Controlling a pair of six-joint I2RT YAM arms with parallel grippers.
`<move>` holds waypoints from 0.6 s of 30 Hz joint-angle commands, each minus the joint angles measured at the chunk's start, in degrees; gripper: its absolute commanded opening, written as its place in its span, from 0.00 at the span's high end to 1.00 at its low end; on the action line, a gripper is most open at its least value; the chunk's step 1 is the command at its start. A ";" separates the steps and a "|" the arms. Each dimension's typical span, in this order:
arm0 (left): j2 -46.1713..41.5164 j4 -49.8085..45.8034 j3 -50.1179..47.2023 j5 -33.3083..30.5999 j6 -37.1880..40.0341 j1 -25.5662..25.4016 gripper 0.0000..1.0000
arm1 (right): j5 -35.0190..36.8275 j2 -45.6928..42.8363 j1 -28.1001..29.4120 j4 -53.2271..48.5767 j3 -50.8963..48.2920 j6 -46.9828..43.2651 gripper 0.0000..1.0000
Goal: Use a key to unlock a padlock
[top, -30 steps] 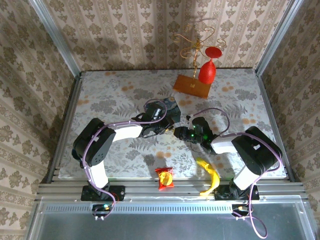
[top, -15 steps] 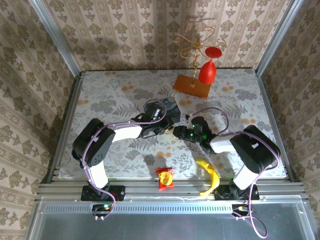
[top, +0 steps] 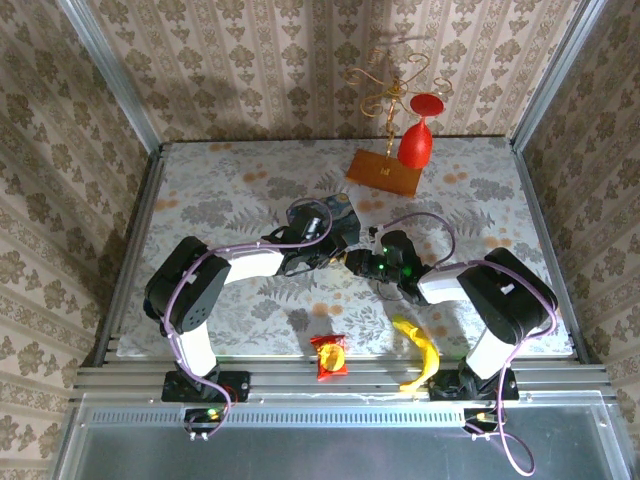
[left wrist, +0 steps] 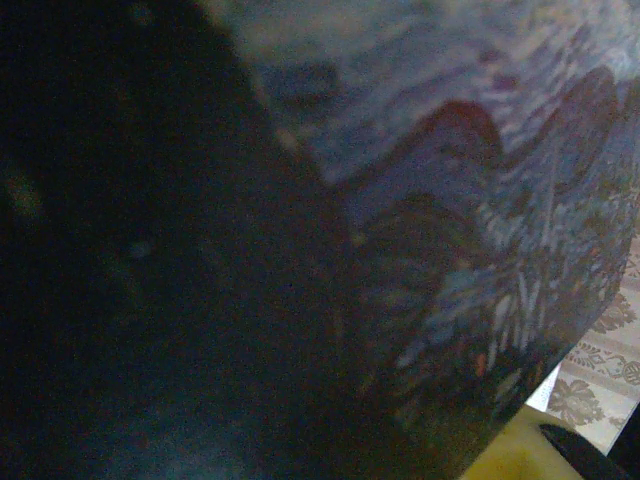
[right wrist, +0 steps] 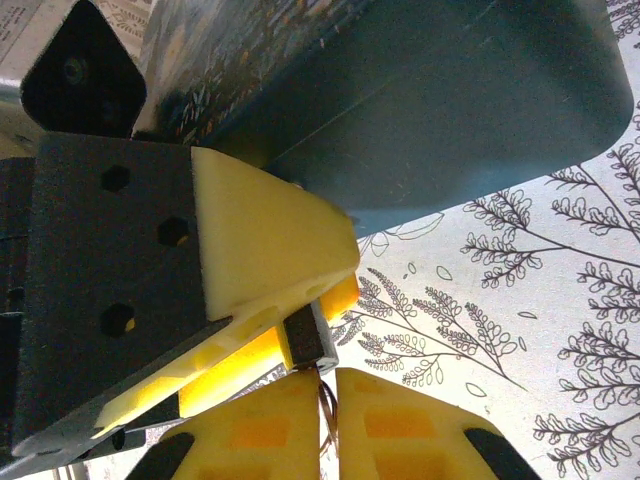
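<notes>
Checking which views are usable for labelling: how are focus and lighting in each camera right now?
Top external: evenly lit and sharp across the table. Left wrist: dark and blurred, pressed close to the blue painted tin. Right wrist: the right gripper and tablecloth are bright and crisp; the tin's side is in shade.

Tiny dark padlock (right wrist: 303,338) in left claw (right wrist: 328,302)

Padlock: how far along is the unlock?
Done: left fingers pinch the padlock by the blue tin. In hand: right fingers shut on what looks like the key, meeting the padlock. Left: turning it; the shackle can't be seen.
</notes>
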 commanded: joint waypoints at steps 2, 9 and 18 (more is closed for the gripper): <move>-2.15 1.31 -0.03 2.21 -0.99 -0.28 1.00 | 0.80 1.49 0.19 1.68 0.88 1.69 0.94; -2.11 2.46 0.15 2.56 -0.97 -0.22 1.00 | -1.51 8.33 -1.11 17.55 -2.48 14.06 1.00; -1.62 3.79 0.50 3.22 -1.04 -0.37 1.00 | -1.75 19.24 -0.47 35.72 -1.71 30.63 1.00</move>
